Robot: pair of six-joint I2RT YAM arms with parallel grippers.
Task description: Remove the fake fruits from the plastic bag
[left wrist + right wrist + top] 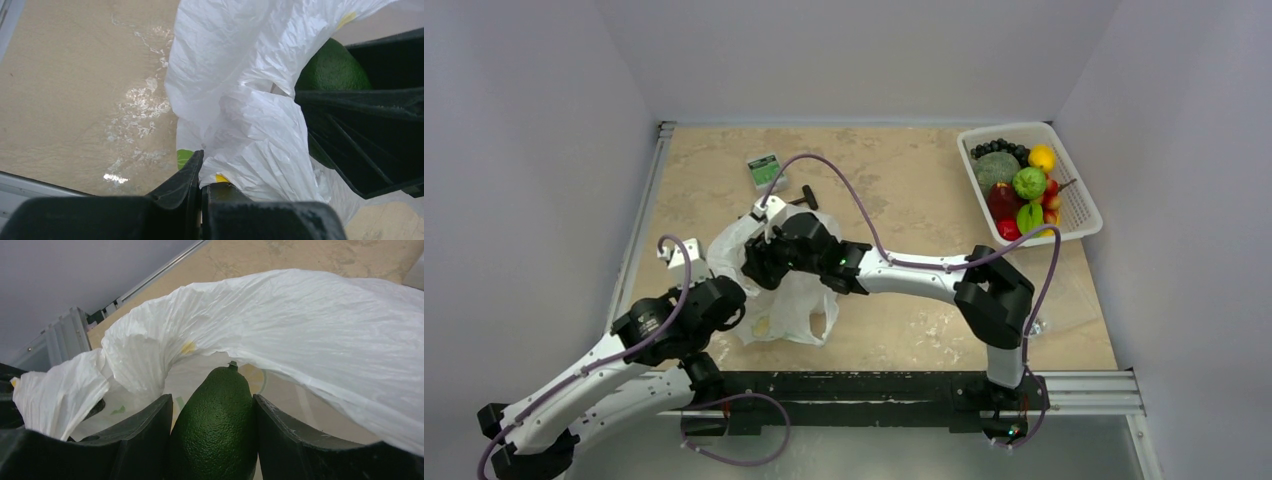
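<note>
Green avocado (215, 432) sits clamped in our right pincer (212, 402), just inside the mouth of the plastic bag (796, 300) lying on the desk (904, 190). Our left pincer (201, 167) is closed on the bag's rim. We should draw the fruit straight out while the left anchors the film.

Open bench (914, 200) lies between the plastic bag (794, 300) and the basket (1079, 205). A green packet (764, 168) and black tool (807, 196) sit just beyond the bag. Bag film overhangs the right hand (213, 402) and avocado (215, 445).
</note>
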